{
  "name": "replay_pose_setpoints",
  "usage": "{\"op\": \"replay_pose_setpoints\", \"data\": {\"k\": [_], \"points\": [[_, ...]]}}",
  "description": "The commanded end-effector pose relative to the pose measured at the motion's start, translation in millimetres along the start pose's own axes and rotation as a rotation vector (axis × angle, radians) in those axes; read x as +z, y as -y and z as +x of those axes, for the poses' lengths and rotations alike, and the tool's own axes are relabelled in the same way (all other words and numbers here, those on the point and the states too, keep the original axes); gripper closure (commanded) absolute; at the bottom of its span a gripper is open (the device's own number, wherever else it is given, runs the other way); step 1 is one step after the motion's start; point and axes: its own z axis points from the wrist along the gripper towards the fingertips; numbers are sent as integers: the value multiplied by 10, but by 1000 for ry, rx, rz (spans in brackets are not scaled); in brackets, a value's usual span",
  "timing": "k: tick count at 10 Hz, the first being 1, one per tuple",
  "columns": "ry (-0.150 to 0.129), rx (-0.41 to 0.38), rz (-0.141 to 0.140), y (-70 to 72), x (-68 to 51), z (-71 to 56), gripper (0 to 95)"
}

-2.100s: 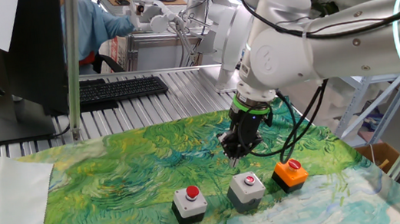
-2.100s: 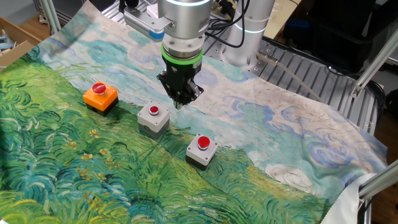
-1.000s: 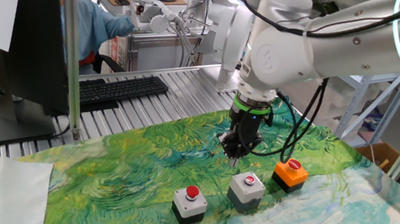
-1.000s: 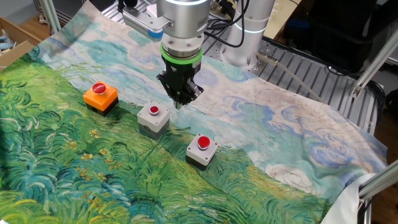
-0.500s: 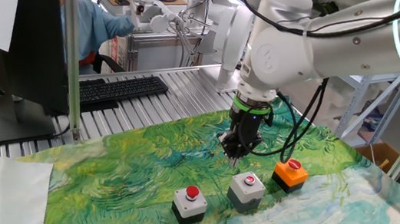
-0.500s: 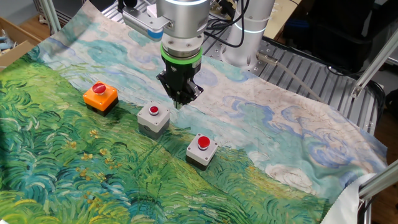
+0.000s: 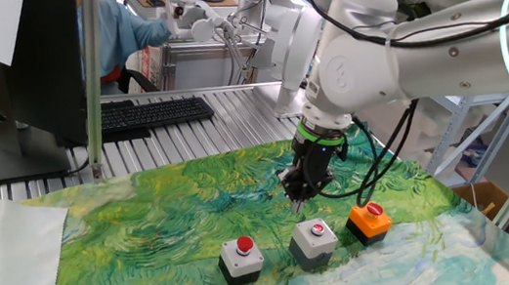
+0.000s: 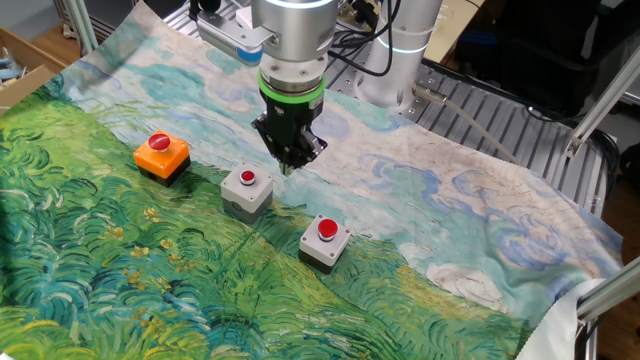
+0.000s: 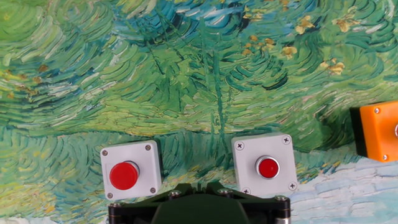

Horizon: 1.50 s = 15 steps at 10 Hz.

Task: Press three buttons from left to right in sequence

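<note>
Three buttons with red caps stand in a row on the painted cloth (image 7: 147,225). In one fixed view they are a grey one (image 7: 241,259) at left, a grey one (image 7: 315,241) in the middle and an orange one (image 7: 370,221) at right. The other fixed view shows them mirrored: orange (image 8: 162,155), grey (image 8: 247,190), grey (image 8: 325,241). My gripper (image 7: 298,196) hangs well above the cloth behind the middle grey button (image 9: 265,166), its fingertips together in a point (image 8: 290,165). The hand view shows both grey buttons (image 9: 130,177) and part of the orange one (image 9: 376,130).
A black keyboard (image 7: 152,114) lies on the ribbed metal table behind the cloth. A metal post (image 7: 89,85) stands at the back left. A person in blue (image 7: 117,33) sits behind. The arm's cables (image 7: 375,161) hang near the orange button.
</note>
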Motion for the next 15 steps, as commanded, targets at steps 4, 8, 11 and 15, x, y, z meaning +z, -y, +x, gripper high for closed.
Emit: {"op": "replay_pose_setpoints", "data": {"k": [4, 8, 11, 15], "points": [[-7, -102, 30, 127, -181, 66, 950], [-1, -166, 57, 469, -135, 52, 950], [-1, -181, 75, 580, -181, 5, 950], [-8, -204, 90, 709, -339, -122, 950]]}}
